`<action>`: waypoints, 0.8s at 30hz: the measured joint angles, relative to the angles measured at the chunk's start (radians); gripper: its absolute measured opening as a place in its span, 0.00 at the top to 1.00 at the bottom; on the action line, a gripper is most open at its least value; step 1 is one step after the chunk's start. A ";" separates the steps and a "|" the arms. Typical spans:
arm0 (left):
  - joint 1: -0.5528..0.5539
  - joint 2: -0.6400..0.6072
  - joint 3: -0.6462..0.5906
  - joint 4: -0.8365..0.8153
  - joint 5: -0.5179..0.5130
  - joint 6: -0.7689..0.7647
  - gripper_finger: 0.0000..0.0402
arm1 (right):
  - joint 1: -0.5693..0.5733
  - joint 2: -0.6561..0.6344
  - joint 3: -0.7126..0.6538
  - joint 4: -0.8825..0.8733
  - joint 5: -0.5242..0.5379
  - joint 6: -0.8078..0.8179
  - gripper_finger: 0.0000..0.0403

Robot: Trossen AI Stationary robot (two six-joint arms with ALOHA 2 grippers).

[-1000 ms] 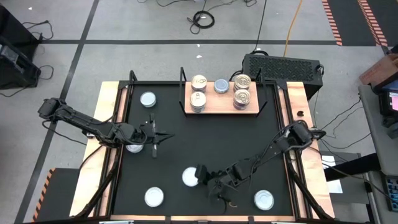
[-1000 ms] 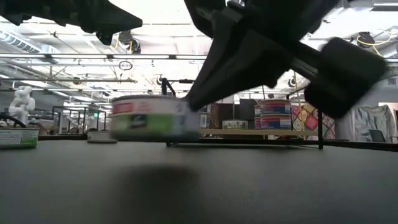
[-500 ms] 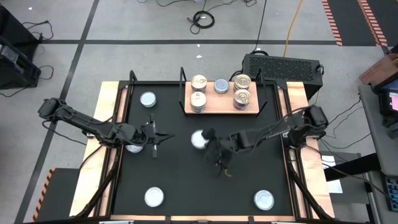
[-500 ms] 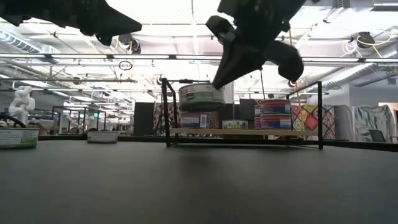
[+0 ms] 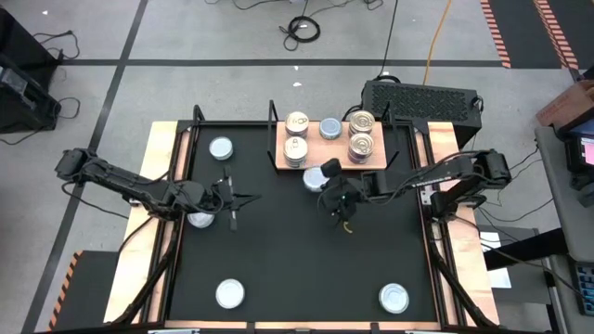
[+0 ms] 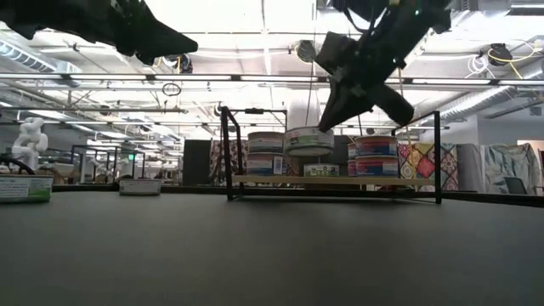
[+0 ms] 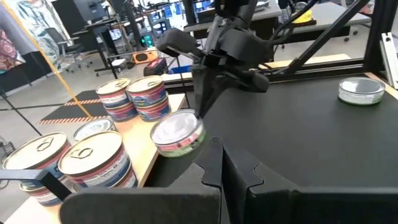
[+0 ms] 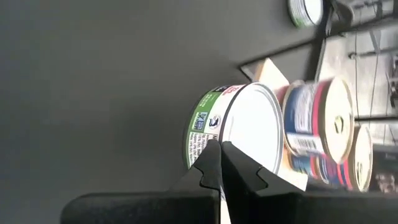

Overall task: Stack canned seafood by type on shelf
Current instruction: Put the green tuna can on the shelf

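Observation:
My right gripper (image 5: 327,185) is shut on a white-topped tin with a green label (image 5: 316,176), held just in front of the shelf's near edge. The shelf (image 5: 325,156) is a light-wood board at the table's far side. It bears two stacks of cream-topped tins (image 5: 296,134), a pale blue one (image 5: 330,128) and two stacks of gold-topped ones (image 5: 361,133). My left gripper (image 5: 232,199) hangs shut over the table's left part, beside a loose tin (image 5: 200,219), touching nothing. My right gripper has the tin by the rim of its white top (image 8: 219,144), with the two fingers (image 8: 210,163) close together at that edge. The fingers slant down from the table's right and near side. The tin (image 6: 309,140) hangs clear of the mat, about level with the shelved tins.
Loose tins lie on the black mat at the far left (image 5: 221,147), near left (image 5: 230,294) and near right (image 5: 393,298). Thin black posts (image 6: 227,153) stand at the shelf's edges. A black box (image 5: 422,97) sits behind the shelf.
My right gripper has carried the tin from the mat's near middle toward the far edge and upward, lifting it clear of the mat and bringing it up to the shelf's front. The gripper has also rolled and tipped on the way.

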 joint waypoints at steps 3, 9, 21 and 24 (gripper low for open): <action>0.000 0.000 0.000 0.000 0.000 0.000 1.00 | -0.052 -0.006 -0.020 0.005 -0.002 0.000 1.00; 0.000 0.000 0.000 0.000 0.000 -0.005 1.00 | -0.151 -0.006 -0.035 0.027 0.004 -0.041 1.00; 0.000 0.000 0.000 0.000 0.000 0.000 1.00 | -0.278 -0.005 -0.035 0.047 -0.012 -0.069 1.00; 0.000 0.000 0.000 0.000 0.000 0.002 1.00 | -0.288 -0.003 -0.035 0.048 -0.089 -0.071 1.00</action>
